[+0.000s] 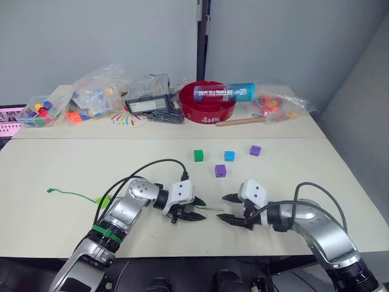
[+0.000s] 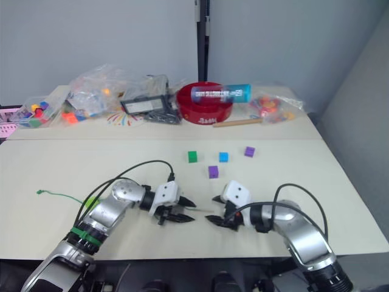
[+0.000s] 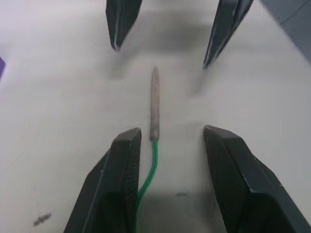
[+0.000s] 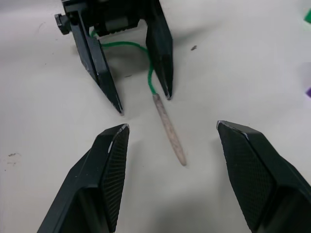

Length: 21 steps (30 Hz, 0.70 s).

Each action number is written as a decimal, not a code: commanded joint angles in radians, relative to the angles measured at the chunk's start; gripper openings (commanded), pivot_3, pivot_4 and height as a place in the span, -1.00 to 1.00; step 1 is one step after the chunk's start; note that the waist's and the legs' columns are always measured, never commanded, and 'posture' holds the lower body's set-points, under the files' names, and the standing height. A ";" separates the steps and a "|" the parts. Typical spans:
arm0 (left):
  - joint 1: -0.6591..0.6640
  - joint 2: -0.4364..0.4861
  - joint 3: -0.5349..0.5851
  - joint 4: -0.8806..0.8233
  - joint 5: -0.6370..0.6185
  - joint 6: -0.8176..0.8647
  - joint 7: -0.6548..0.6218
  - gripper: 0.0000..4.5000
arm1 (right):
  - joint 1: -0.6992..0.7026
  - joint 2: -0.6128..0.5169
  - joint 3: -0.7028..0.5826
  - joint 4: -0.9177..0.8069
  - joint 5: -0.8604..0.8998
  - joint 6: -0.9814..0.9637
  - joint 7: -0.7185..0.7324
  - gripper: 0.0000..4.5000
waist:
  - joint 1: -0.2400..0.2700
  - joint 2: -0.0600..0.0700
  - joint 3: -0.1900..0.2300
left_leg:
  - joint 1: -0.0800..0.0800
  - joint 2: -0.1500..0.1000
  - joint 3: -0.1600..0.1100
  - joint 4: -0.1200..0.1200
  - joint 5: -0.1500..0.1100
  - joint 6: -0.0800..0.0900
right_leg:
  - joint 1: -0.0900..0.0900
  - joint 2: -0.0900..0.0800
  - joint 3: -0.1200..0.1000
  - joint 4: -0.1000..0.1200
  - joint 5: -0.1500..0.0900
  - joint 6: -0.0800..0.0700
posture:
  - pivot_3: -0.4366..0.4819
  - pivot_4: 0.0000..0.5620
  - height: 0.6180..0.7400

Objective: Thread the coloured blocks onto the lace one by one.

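The lace [image 1: 73, 194] is laid flat on the surface [image 1: 55, 164], its stiff pale tip [image 3: 154, 102] placed between the spread fingers of the left hand [image 1: 193, 208] and pointed toward the right hand [image 1: 232, 208], which is also held wide with nothing gripped. Four coloured blocks are counted farther back, well apart from both hands: one green block [image 1: 198, 156], one blue block [image 1: 229, 156] and two purple blocks [image 1: 220, 171].

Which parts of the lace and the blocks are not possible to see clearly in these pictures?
- Lace: its middle is hidden under the left arm, head views.
- Lime green block: half covered by the arm and cables.
- Purple block: cut by the edge, right wrist view.
- Holes in the blocks: too small to tell.
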 commanded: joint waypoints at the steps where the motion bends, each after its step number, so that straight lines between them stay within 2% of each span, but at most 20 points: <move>1: -0.010 0.003 -0.008 0.055 0.049 -0.044 0.021 -0.04 | 0.003 -0.008 -0.038 -0.059 0.035 0.015 -0.013 0.36 | 0.000 0.000 0.000 | 0.000 0.000 0.000 0.000 0.000 0.000 | 0.000 0.000 0.000 0.000 0.000 0.000 | -0.05 -0.47 1.00; 4: -0.005 0.002 -0.008 0.073 0.051 -0.061 0.017 -0.40 | 0.005 -0.011 -0.043 -0.069 0.043 0.024 -0.020 0.36 | 0.000 0.000 0.000 | 0.001 0.000 0.000 0.000 0.000 0.000 | 0.001 0.000 0.000 0.000 0.000 0.000 | -0.05 -0.47 1.00; 8: -0.004 0.003 -0.007 0.085 0.055 -0.067 0.022 -0.99 | 0.006 -0.015 -0.042 -0.075 0.053 0.028 -0.030 0.36 | -0.001 0.000 0.000 | 0.002 0.000 0.000 0.001 0.000 0.000 | 0.002 0.000 0.000 0.000 0.000 0.000 | -0.05 -0.47 1.00; 16: -0.016 0.012 0.023 0.083 0.040 -0.051 0.045 -1.00 | -0.003 -0.007 -0.039 -0.062 0.054 0.029 -0.049 0.36 | -0.002 0.000 0.000 | 0.002 0.000 0.000 0.001 0.000 0.000 | 0.002 0.000 0.000 0.001 0.000 0.000 | -0.05 -0.47 1.00; 21: -0.013 0.069 0.076 -0.015 -0.013 0.014 0.007 -1.00 | 0.012 0.024 -0.073 -0.054 0.065 0.038 -0.103 0.36 | -0.006 0.000 0.000 | 0.001 0.000 0.000 0.001 0.000 0.000 | 0.001 0.000 0.000 0.002 0.000 0.000 | -0.05 -0.47 1.00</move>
